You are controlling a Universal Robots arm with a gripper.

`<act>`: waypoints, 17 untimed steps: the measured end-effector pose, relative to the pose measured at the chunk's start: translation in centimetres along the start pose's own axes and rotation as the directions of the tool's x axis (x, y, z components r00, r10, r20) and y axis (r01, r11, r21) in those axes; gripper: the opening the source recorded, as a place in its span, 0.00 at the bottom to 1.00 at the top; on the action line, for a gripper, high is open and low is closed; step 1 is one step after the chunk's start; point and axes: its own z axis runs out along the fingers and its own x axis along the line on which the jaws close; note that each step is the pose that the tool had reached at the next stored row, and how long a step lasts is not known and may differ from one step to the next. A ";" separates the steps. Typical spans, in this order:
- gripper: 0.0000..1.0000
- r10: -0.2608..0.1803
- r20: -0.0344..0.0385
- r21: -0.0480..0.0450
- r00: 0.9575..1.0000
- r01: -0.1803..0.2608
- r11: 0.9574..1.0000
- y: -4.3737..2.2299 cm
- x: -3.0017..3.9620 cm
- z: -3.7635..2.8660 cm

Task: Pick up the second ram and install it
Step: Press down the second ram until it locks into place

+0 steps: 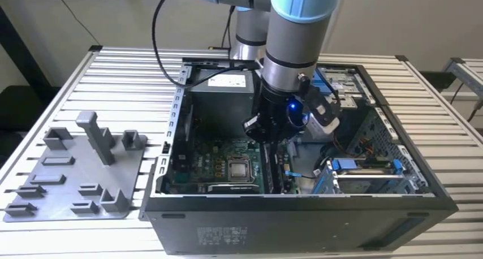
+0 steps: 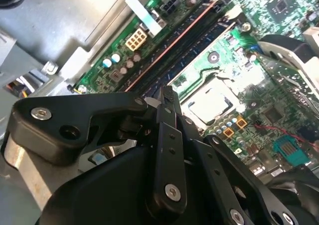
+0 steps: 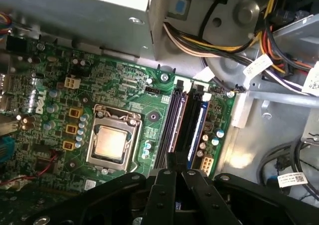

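The gripper (image 3: 174, 161), fingers pinched together, hangs low over the motherboard's (image 3: 124, 85) memory sockets (image 3: 195, 130). The second ram (image 3: 172, 127) apparently stands in a socket just beyond the fingertips, probably being pressed home.

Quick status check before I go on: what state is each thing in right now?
Gripper: shut, down inside the case, tips over the memory sockets.
Case: lying on its side, panel off, open.
Processor: seated in its socket, bare, no cooler.
Tray: flat on the table, beside the case.
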 end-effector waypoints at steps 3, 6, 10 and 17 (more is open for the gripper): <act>0.11 -0.036 0.001 -0.003 0.999 0.036 0.999 0.01 0.00 0.01; 0.11 -0.090 0.002 -0.003 0.996 0.090 0.996 0.00 0.01 0.01; 0.11 -0.163 0.003 -0.005 0.987 0.163 0.987 0.01 0.01 0.01; 0.11 -0.285 0.005 -0.007 0.958 0.286 0.958 0.01 0.02 0.01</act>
